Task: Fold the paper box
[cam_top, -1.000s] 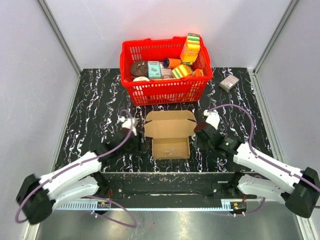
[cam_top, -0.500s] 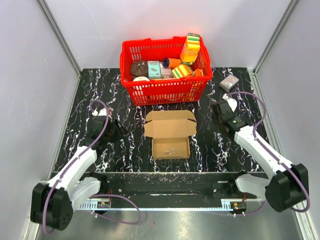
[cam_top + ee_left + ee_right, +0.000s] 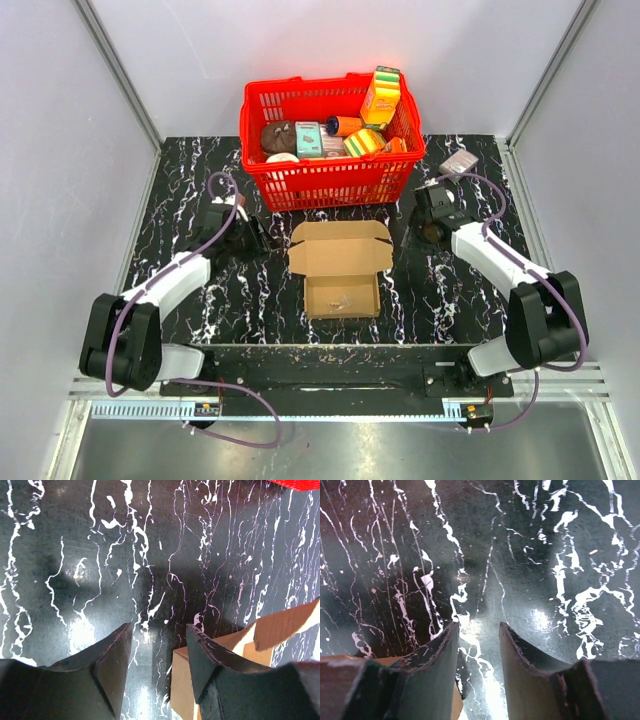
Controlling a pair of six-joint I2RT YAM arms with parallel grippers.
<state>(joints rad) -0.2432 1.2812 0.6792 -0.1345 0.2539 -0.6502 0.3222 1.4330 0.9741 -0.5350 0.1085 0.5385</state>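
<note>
The black, white-veined marble bench (image 3: 190, 170) carries the open brown kraft paper box (image 3: 340, 265) between the left pincer (image 3: 159, 630) and right pincer (image 3: 478, 627), both released and empty. I'd have them close on the side flaps together, so the light box doesn't skid.

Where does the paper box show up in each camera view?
Top external: the paper box lies open at the centre, just in front of the basket.
Left wrist: its corner fills the lower right.
Right wrist: only a sliver at the bottom left.
Shared landmark: the table, black with white veins, lies under it in all three.
</note>
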